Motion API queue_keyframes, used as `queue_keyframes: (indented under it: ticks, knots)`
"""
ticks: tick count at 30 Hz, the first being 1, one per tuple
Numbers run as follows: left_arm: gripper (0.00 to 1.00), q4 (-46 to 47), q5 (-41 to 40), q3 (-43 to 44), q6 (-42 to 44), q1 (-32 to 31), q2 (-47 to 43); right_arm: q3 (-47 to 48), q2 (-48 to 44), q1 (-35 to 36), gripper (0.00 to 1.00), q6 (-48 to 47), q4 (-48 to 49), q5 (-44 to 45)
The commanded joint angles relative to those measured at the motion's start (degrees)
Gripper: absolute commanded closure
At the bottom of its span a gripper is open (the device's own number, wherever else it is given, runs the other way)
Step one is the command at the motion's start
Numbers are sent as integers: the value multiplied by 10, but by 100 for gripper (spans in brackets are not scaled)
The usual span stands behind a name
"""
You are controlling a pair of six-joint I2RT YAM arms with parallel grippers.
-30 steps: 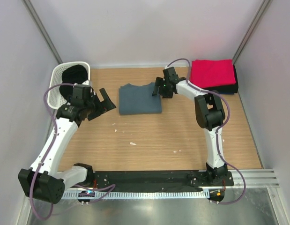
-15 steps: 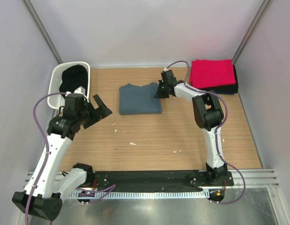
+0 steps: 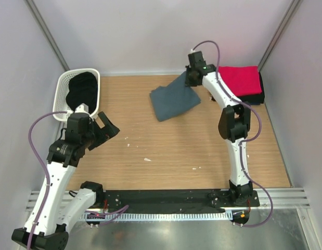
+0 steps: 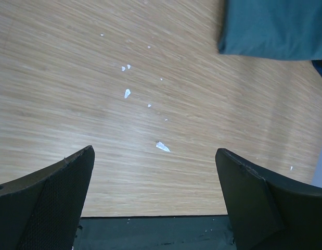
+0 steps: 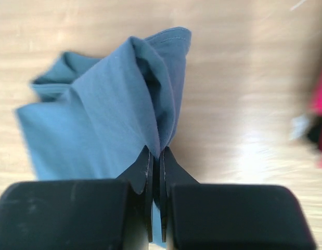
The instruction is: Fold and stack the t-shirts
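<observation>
Wooden counter (image 3: pixel 176 156) carried the work: your right claw (image 3: pixel 192 77) pinched one edge of the folded blue-grey t-shirt (image 3: pixel 174 101), raised at the far middle, while your left claw (image 3: pixel 105 126) hung spread and empty. You seemed to be at the stacking step; next you needed to carry it onto the red t-shirt (image 3: pixel 235 80) at far right, keeping the folds closed.

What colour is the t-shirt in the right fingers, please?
Slate blue-grey t-shirt; best in right wrist view.
</observation>
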Motion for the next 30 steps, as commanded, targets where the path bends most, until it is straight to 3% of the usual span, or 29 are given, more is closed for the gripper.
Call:
queue_keyframes:
  ticks: [1, 11, 18, 30]
  knots:
    - [0, -19, -37, 3, 6, 1, -5, 79, 6, -44, 99, -57, -67, 15]
    - [0, -79, -57, 53, 1, 1, 25, 155, -4, -116, 99, -106, -73, 23]
    - [0, -92, -63, 44, -8, 1, 26, 174, -18, -136, 99, -209, -49, 56]
    - [0, -109, -60, 62, -3, 1, 53, 185, -29, -236, 99, -180, -9, -103]
